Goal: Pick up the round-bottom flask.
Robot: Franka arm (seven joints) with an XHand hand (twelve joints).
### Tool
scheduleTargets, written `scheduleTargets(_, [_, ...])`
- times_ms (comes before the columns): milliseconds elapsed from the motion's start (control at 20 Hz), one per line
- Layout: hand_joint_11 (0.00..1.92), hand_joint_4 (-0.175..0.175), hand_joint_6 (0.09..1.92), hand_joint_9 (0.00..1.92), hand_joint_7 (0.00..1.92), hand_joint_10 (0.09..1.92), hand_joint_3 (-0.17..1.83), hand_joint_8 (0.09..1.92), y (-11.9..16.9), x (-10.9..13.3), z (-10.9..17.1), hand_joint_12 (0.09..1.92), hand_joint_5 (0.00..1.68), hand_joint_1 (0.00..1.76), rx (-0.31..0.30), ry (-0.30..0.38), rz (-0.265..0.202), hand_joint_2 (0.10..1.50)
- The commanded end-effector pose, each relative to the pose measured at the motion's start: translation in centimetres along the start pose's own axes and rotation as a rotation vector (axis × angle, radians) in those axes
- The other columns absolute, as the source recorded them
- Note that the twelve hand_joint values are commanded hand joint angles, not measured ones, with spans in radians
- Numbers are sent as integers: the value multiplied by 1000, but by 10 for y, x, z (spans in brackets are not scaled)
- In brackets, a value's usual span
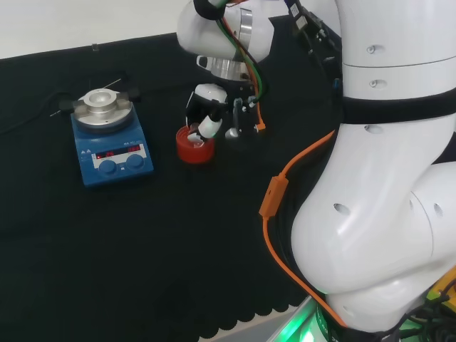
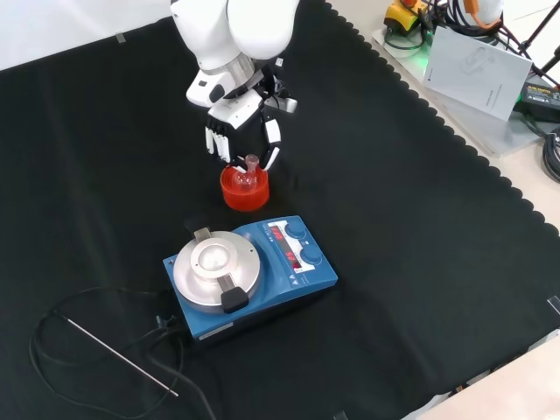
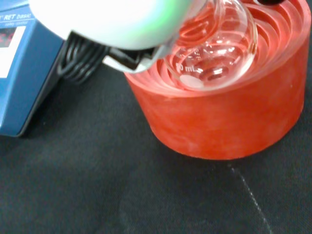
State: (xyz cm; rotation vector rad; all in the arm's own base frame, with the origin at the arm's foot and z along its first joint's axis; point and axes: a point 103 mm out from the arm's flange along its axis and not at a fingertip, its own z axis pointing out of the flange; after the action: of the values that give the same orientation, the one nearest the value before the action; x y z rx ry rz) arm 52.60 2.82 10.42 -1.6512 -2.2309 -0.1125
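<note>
— So, where is the flask seen?

— It is seated in the red ribbed stand on the black-clothed worktop, with its neck pointing up. In the wrist view the clear round bulb is cradled in the ribbed hollow of the stand.

— And how is the robot hand placed?

— It is lowered over the stand from the top of the front view. Its fingers are hung down on either side of the flask's neck and are bent only slightly. Whether the glass is touched cannot be told, and no closed grip around the neck is shown. In the head view the robot hand is seen just above the stand.

— What else is laid out on the cloth?

— A blue hotplate with a round metal top is set just in front of the stand in the front view, near it but apart. A thin metal rod on a black cable is laid at the lower left of that view.
</note>
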Motion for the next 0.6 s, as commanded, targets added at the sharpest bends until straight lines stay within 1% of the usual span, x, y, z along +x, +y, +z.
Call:
scheduleTargets(50, [1174, -78, 669, 1477, 1368, 580, 775, 630, 5, 2, 1, 1106, 1251, 1288, -11, 5, 0, 577])
scheduleTargets(100, [1205, -72, 669, 1494, 1386, 566, 789, 619, 5, 2, 1, 1087, 1251, 1299, -16, 8, 0, 569])
scheduleTargets(300, [1311, -86, 677, 1560, 1416, 502, 854, 619, 6, 3, -1, 1005, 1258, 1315, -26, 9, -4, 530])
scheduleTargets(400, [1342, -85, 680, 1581, 1417, 486, 868, 624, 6, 3, -3, 989, 1261, 1316, -37, 6, -2, 521])
scheduleTargets(600, [1435, -92, 695, 1639, 1427, 416, 915, 633, 6, 4, -7, 902, 1268, 1321, -50, -3, 4, 493])
